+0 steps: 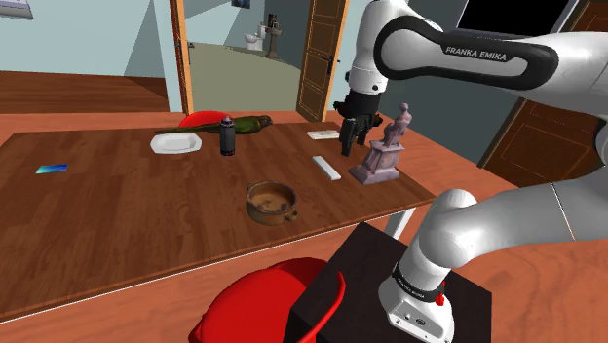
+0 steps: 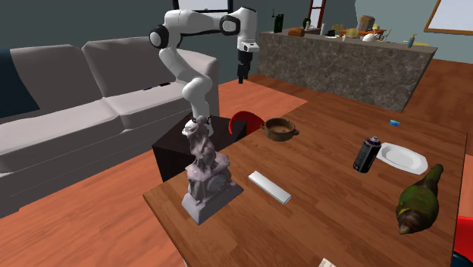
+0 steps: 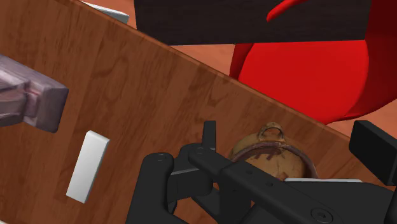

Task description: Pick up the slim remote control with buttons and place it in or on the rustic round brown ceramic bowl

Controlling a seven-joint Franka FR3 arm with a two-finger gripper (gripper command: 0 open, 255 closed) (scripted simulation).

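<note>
The slim white remote (image 1: 326,168) (image 2: 269,187) (image 3: 88,165) lies flat on the wooden table (image 1: 117,214), close to a grey statue. The round brown bowl (image 1: 270,202) (image 2: 280,130) (image 3: 270,149) stands near the table edge by the stand, with nothing in it. My black gripper (image 1: 349,136) (image 2: 242,74) (image 3: 291,137) hangs high above the table, open, holding nothing. In the wrist view the bowl lies far below, partly behind the fingers, and the remote lies off to the side, next to the statue's base.
The grey statue (image 1: 382,146) (image 2: 205,174) stands beside the remote. A dark spray can (image 1: 227,134), a white plate (image 1: 175,143), a green parrot figure and a blue card (image 1: 52,169) are farther along the table. A red chair (image 1: 263,302) sits at the table's near edge.
</note>
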